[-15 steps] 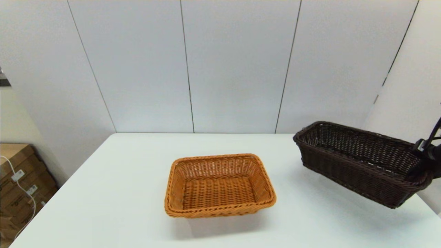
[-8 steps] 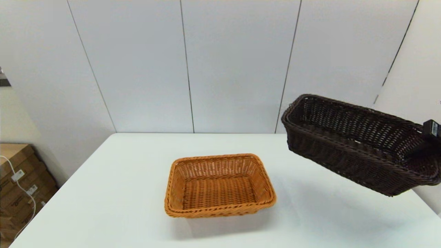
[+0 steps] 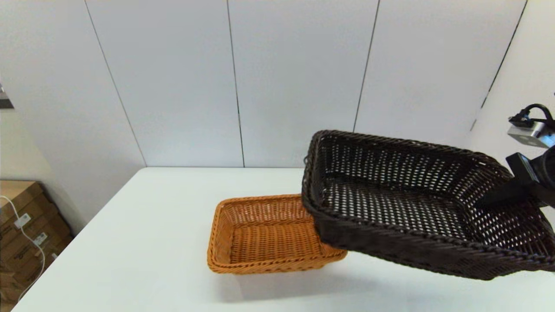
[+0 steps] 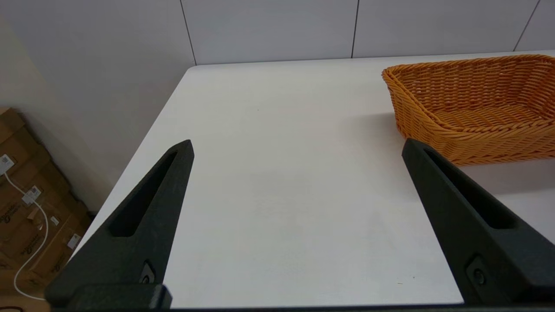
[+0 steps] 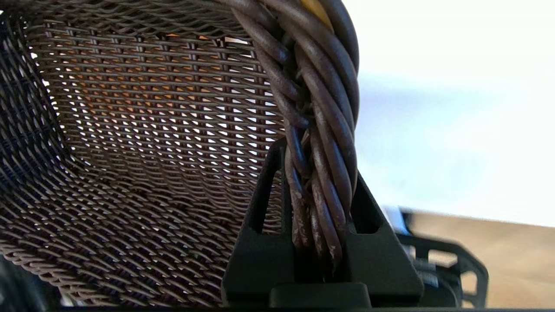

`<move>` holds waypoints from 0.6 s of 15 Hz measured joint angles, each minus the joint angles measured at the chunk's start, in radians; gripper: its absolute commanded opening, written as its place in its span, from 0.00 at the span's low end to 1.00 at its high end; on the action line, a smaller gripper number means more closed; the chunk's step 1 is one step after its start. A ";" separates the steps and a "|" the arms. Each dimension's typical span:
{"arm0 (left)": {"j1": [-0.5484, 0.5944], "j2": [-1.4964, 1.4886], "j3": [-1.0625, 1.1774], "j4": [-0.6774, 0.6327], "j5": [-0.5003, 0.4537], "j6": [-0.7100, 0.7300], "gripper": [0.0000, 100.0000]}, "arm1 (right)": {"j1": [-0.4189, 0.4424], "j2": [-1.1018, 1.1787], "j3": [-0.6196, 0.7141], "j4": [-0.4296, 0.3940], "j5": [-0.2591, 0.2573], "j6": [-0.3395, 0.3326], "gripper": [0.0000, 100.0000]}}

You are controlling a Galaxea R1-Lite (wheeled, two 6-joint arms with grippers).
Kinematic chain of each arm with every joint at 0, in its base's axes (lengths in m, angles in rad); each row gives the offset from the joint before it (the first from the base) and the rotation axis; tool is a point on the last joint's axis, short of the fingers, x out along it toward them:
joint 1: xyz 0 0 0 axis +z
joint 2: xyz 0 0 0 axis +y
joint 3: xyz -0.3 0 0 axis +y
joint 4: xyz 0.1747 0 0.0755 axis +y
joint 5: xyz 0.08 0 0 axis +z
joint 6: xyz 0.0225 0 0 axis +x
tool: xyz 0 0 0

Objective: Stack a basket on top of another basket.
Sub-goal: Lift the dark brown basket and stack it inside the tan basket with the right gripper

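**Dark basket airborne, not yet stacked**

Right gripper [image 5: 318, 203] was clamped on the braided rim of the dark basket [image 3: 403, 208], held tilted in the air, its far end overlapping the orange basket [image 3: 264, 236] w/o touching, I'd say. Orange basket sat on the counter [image 3: 130, 242]. Left gripper [image 4: 299, 149] hung spread open beside the orange basket, idle. Left to do: center, lower, release.

the dark brown rectangular woven wicker basket [image 3: 407, 208] has an open, see-through weave and a thick braided rim of smooth, faintly glossy strands, scuffed pale where the matt black plastic fingers [image 5: 373, 234] of the right gripper [image 5: 318, 190] pinch it. the orange-tan rectangular wicker basket [image 3: 264, 236] is tighter woven, with a slight sheen. the white table [image 3: 143, 242] looks smooth and matt, perhaps laminate. brown cardboard boxes [image 4: 26, 203] look dull and papery.
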 measured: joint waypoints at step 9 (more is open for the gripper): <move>0.000 0.000 0.000 0.000 0.000 0.000 1.00 | 0.332 0.069 -0.055 0.037 0.018 -0.015 0.00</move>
